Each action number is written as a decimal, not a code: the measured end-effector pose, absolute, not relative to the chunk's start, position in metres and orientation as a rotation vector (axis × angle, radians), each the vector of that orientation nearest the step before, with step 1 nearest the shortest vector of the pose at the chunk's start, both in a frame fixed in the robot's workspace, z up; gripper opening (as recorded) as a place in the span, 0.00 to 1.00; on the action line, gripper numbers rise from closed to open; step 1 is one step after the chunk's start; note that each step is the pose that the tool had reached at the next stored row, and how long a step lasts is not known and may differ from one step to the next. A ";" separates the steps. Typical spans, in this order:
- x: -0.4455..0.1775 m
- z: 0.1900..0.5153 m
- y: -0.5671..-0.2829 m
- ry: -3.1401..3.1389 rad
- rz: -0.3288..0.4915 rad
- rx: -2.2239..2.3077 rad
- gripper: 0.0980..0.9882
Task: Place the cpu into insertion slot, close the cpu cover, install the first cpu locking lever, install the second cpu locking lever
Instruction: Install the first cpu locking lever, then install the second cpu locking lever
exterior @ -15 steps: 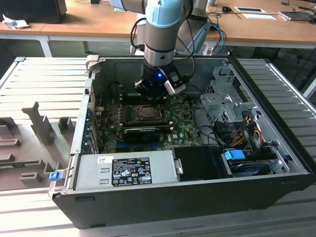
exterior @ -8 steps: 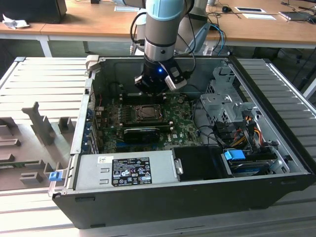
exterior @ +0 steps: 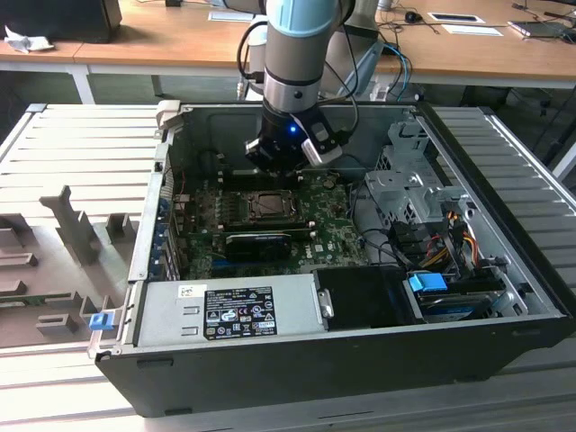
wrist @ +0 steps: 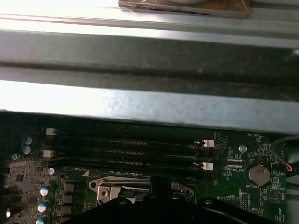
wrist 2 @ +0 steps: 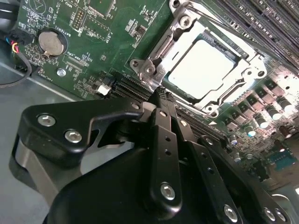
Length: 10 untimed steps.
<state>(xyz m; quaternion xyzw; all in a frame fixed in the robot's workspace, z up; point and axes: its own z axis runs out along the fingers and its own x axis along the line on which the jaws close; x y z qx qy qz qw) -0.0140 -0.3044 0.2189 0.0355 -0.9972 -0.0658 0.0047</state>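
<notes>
Gripper (wrist 2: 161,93) hangs low inside the case (exterior: 504,171), fingers pressed together at the cover (wrist 2: 243,65) edge; cpu (wrist 2: 201,67) sits in the slot (exterior: 268,205), memory slots (wrist: 126,149) just beside.

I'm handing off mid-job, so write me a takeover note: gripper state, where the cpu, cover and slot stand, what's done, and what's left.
Gripper: fingers together, tip right by the edge of the slot, over the motherboard. I cannot tell whether it is touching anything.
Cpu: seated in the slot, its silver top showing through the cover's window.
Cover: lying flat over the cpu.
Done: the cpu is placed and the cover appears closed.
Left: both locking levers. I cannot tell whether either is latched.
</notes>
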 end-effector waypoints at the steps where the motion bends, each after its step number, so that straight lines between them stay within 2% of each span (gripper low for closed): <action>1: -0.014 0.219 -0.305 -3.123 -0.206 0.111 0.01; 10: -0.014 0.225 -0.313 -3.123 -0.206 0.111 0.01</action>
